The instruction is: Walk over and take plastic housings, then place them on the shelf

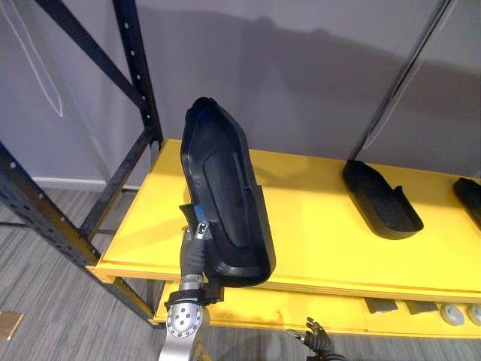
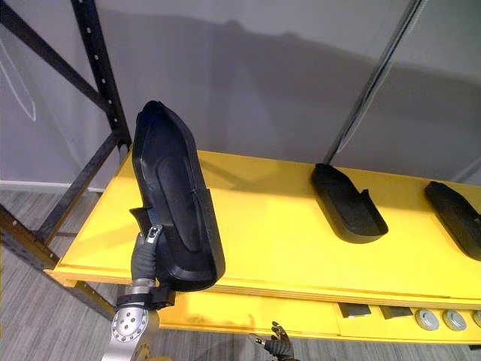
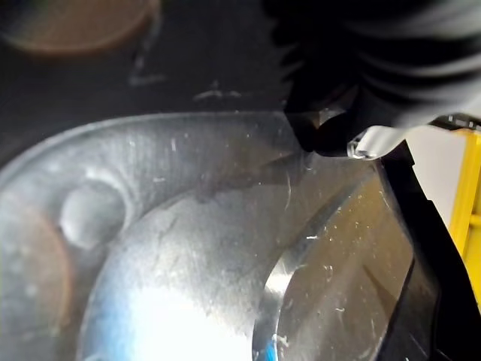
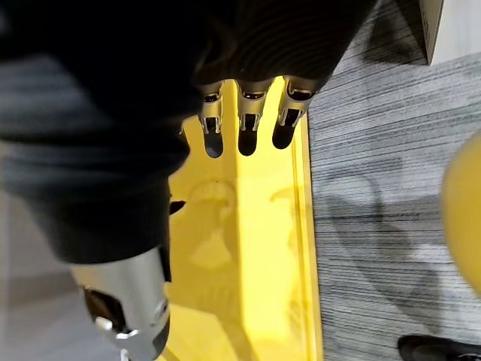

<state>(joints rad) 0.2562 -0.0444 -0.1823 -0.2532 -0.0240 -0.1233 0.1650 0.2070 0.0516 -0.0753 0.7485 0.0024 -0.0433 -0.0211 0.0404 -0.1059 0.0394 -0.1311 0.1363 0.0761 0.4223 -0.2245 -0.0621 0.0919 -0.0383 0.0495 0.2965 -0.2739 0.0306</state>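
A long black plastic housing (image 1: pixel 225 195) stands nearly upright, its lower end over the front left of the yellow shelf board (image 1: pixel 316 226). My left hand (image 1: pixel 198 228) grips its lower left rim from below, and most of the fingers are hidden behind it. The left wrist view looks into the housing's glossy inner surface (image 3: pixel 225 248) from very close. My right hand (image 1: pixel 317 336) hangs low in front of the shelf. Its fingers (image 4: pixel 246 124) are straight over the lower yellow board and hold nothing.
Two more black housings (image 1: pixel 379 199) (image 2: pixel 455 214) lie on the shelf's right half. A dark blue upright (image 1: pixel 139 75) and braces frame the left end. A slanted rod (image 1: pixel 406 75) rises at the back right. Small grey parts (image 1: pixel 453 314) sit on the lower level.
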